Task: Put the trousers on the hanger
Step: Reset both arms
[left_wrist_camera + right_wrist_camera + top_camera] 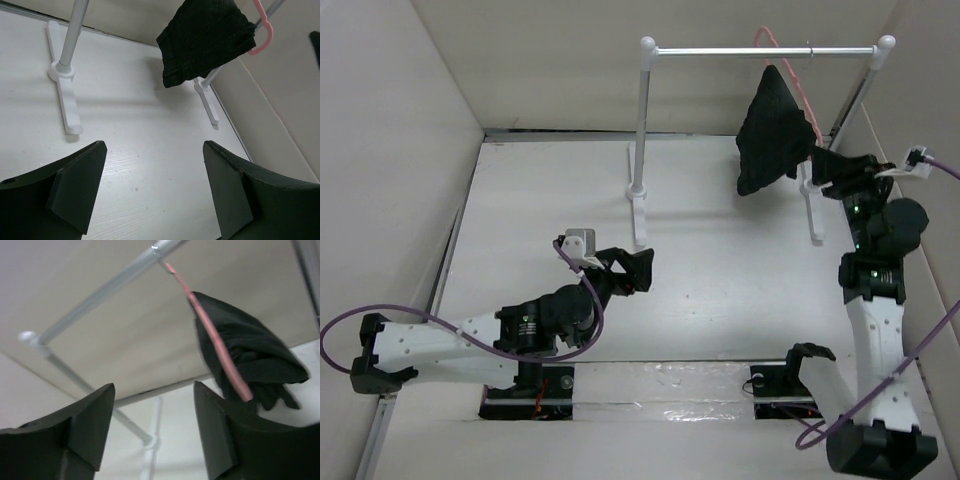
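Note:
The black trousers (775,135) hang folded over the pink hanger (798,82), which hooks onto the white rail (760,50) near its right end. They also show in the left wrist view as the trousers (207,37) on the hanger (265,35), and in the right wrist view as the trousers (250,360) behind the hanger (215,337). My right gripper (823,165) is open just right of the trousers, holding nothing; its gripper (155,390) shows only rail and wall between the fingers. My left gripper (630,268) is open over the table, empty, as its own gripper (152,147) view confirms.
The rail stands on two white posts with flat feet, the left post (642,150) and the right post (840,120). Beige walls enclose the white table (720,270) on three sides. Purple cables trail from both arms.

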You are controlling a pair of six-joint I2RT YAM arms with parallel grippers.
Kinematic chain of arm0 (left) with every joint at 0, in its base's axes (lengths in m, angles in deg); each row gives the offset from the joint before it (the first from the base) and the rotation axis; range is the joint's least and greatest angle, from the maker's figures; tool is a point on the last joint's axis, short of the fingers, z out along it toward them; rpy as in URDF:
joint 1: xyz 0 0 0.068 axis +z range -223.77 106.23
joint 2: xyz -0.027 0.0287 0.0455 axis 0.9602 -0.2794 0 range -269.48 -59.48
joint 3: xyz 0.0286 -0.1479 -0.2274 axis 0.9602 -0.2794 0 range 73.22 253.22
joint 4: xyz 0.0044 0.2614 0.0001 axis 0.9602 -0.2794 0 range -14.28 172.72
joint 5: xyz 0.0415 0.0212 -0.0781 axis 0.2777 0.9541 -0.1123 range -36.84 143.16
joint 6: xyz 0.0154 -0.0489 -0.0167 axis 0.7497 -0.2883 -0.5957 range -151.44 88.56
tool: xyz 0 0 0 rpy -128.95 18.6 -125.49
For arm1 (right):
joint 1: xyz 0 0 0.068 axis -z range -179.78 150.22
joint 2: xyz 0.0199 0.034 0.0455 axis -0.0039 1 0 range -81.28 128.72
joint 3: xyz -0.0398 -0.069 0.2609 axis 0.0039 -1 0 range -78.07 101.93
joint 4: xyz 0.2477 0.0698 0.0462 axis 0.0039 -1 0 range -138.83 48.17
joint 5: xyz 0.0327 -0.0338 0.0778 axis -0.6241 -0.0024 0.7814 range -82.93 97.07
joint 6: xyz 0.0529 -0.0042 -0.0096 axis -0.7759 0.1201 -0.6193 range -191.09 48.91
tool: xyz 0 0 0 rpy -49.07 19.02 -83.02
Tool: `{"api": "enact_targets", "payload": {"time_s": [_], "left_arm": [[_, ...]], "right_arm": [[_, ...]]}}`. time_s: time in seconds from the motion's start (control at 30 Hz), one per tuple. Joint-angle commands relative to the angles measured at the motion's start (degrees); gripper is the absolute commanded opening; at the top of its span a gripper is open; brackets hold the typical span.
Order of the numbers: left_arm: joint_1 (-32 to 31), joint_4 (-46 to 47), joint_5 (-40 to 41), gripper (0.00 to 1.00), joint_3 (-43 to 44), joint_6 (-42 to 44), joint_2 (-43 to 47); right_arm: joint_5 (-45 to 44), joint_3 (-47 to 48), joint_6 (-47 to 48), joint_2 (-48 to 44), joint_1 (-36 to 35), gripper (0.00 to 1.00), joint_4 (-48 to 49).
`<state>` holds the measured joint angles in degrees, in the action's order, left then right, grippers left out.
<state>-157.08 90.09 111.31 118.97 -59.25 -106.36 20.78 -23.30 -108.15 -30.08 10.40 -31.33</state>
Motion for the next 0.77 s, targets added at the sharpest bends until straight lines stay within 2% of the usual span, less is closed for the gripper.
{"api": "enact_targets", "payload": {"time_s": [0.0,0.03,0.07,0.1,0.13,0.2,0.27,0.3,0.33,0.37,0.43,0.47,0.5,0.57,0.73], "left_arm": [[0.51,1.41,1.70,0.77,-2.95,-1.54,2.75],[0.51,1.59,1.53,0.78,-3.48,-1.89,3.19],[0.51,1.59,1.35,0.78,-4.35,-2.07,3.71],[0.51,1.24,1.61,0.79,-4.62,-2.42,3.89],[0.51,-1.20,1.96,0.79,-4.71,-3.47,4.07],[0.51,-4.37,3.72,0.79,-4.97,-7.33,4.16],[0.51,-8.68,5.12,0.80,-5.41,-9.97,4.68],[0.51,-10.26,5.57,0.80,-6.02,-12.50,4.86],[0.51,-13.32,6.27,0.80,-6.20,-13.92,5.30],[0.51,-14.83,6.53,0.80,-6.90,-15.50,6.00],[0.51,-16.77,6.80,0.80,-8.22,-18.59,7.05],[0.51,-16.87,6.54,0.80,-8.92,-18.85,8.01],[0.51,-16.87,6.28,0.80,-10.24,-19.38,8.46],[0.51,-17.48,5.23,0.79,-11.04,-20.08,9.25],[0.51,-18.88,5.13,0.79,-11.57,-21.67,8.99]], "right_arm": [[7.18,-4.04,3.13,-9.17,-2.08,0.52,1.81],[9.29,-5.01,4.52,-10.58,-2.87,0.37,1.11],[12.53,-5.63,6.10,-12.60,-3.92,0.11,-2.90],[14.13,-6.50,7.60,-13.31,-6.28,0.01,-4.94],[15.80,-7.38,10.66,-14.19,-7.44,0.00,-6.44],[18.97,-9.14,13.93,-17.43,-10.33,0.00,-12.84],[17.50,-12.30,18.15,-20.68,-12.45,0.00,-19.86],[16.18,-13.62,18.94,-22.53,-13.42,0.04,-22.08],[13.12,-16.15,19.82,-26.11,-15.08,0.09,-25.41],[11.61,-17.48,20.09,-27.72,-15.71,0.21,-26.49],[8.54,-20.90,20.45,-31.31,-17.02,0.32,-27.37],[5.56,-21.53,20.45,-32.03,-17.03,0.41,-28.51],[4.31,-21.89,20.45,-32.47,-17.03,0.44,-29.04],[3.69,-22.59,20.53,-32.22,-17.03,0.48,-28.18],[4.74,-20.49,21.06,-29.14,-17.03,0.48,-27.38]]}}
